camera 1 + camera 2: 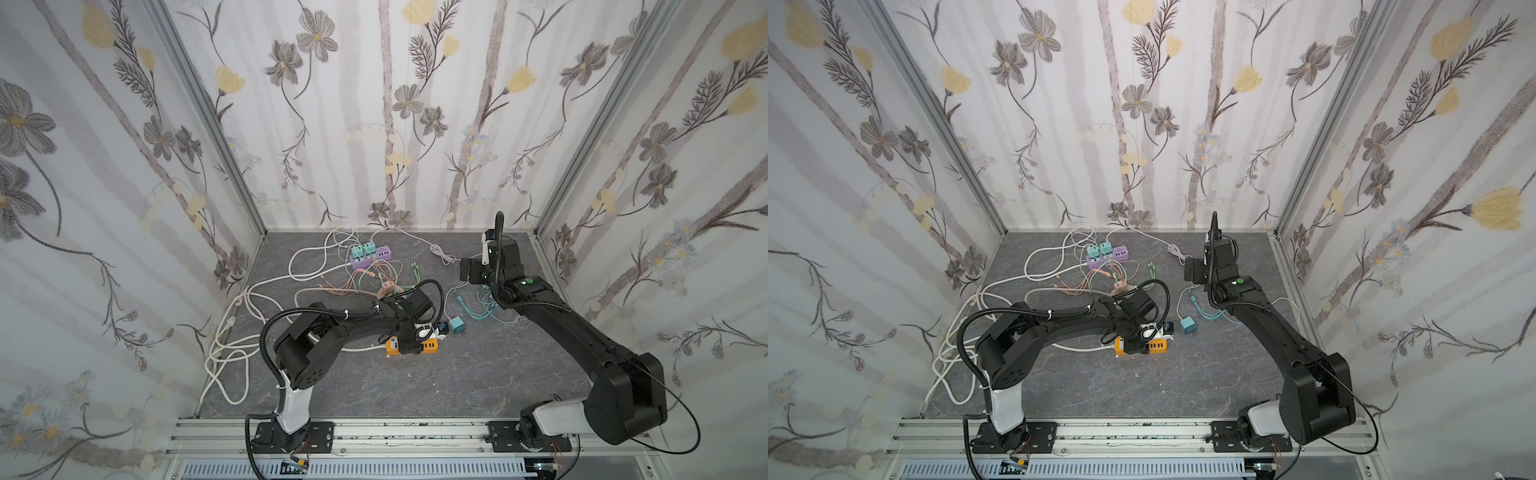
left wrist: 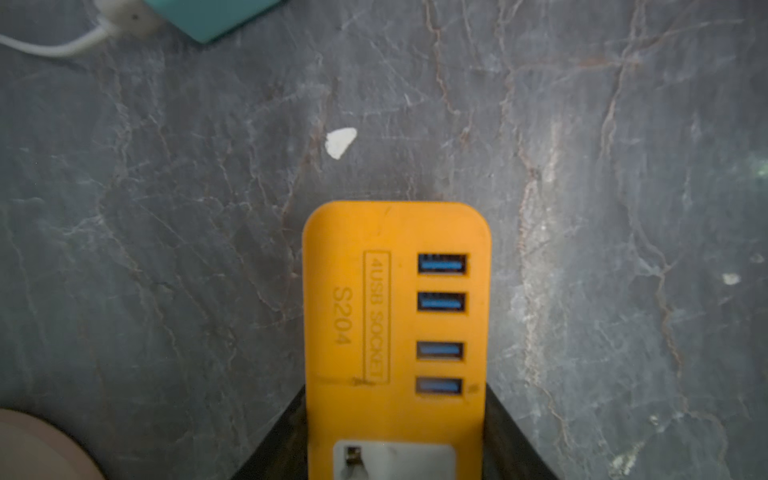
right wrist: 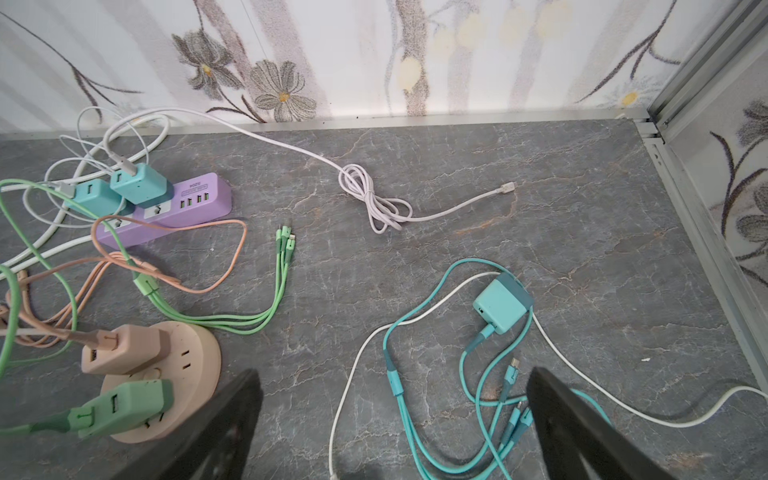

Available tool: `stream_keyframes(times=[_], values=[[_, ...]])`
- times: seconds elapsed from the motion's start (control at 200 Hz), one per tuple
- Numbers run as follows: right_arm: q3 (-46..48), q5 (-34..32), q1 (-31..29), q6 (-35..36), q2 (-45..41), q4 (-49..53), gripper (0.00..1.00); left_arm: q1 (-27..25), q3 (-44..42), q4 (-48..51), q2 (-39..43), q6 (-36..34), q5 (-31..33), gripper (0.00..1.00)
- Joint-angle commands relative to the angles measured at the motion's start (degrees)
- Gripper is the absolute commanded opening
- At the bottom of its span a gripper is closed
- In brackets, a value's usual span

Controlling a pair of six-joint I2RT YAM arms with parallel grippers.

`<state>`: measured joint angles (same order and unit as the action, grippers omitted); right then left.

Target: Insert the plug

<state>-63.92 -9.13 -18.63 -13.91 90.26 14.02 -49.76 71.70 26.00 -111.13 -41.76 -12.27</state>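
An orange power strip (image 1: 430,345) (image 1: 1158,346) lies mid-table. My left gripper (image 1: 409,347) (image 2: 395,415) is opening around it, with one black finger (image 2: 286,419) against each long side. Several blue USB ports (image 2: 441,264) and part of a white socket face (image 2: 395,457) show on top. A teal plug adapter (image 1: 457,325) (image 2: 208,16) lies just beyond the strip's end, untouched. My right gripper (image 1: 467,270) (image 3: 392,382) hovers open at the back right, above teal cables (image 3: 399,390) and a second teal adapter (image 3: 500,305). It holds nothing.
A purple power strip (image 3: 187,203) with two teal adapters stands at the back. A round pink socket (image 3: 199,357) holds pink and green plugs. Green, pink and white cables (image 1: 232,332) sprawl across the left and back. Metal frame posts and patterned walls enclose the table.
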Motion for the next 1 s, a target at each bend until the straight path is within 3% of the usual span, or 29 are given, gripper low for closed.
stream_keyframes(times=[0.0, 0.125, 0.4, 0.695, 0.869, 0.954, 0.994], values=[[-1.5, 6.3, 2.5, 0.2, 3.0, 2.3, 0.99, 1.7, 1.6, 2.5, -2.1, -5.8, 4.2, 0.52], [-4.5, 15.5, 4.8, 1.5, 7.0, 9.2, 0.96, 2.4, 2.5, 4.8, -3.8, -8.1, 4.4, 0.53], [-4.0, 18.7, 4.8, -2.2, 12.2, 17.1, 0.86, 4.1, 2.0, 4.5, -3.9, -11.0, 4.7, 0.58], [-0.9, 23.9, 3.3, -4.6, 15.1, 18.0, 0.82, 3.3, 2.0, 6.0, 0.6, -11.2, 2.0, 0.76], [0.5, 24.4, 0.6, -5.2, 16.7, 17.7, 0.82, 3.3, -1.5, 0.8, 6.3, -7.2, -1.4, 0.89], [0.6, 23.0, -0.4, -5.0, 17.9, 17.7, 0.81, 4.0, -5.4, -6.6, 11.7, -1.6, -4.7, 1.00], [0.4, 22.4, -1.0, -4.4, 18.5, 18.0, 0.80, 4.3, -8.1, -12.3, 14.8, 1.9, -4.8, 1.00]])
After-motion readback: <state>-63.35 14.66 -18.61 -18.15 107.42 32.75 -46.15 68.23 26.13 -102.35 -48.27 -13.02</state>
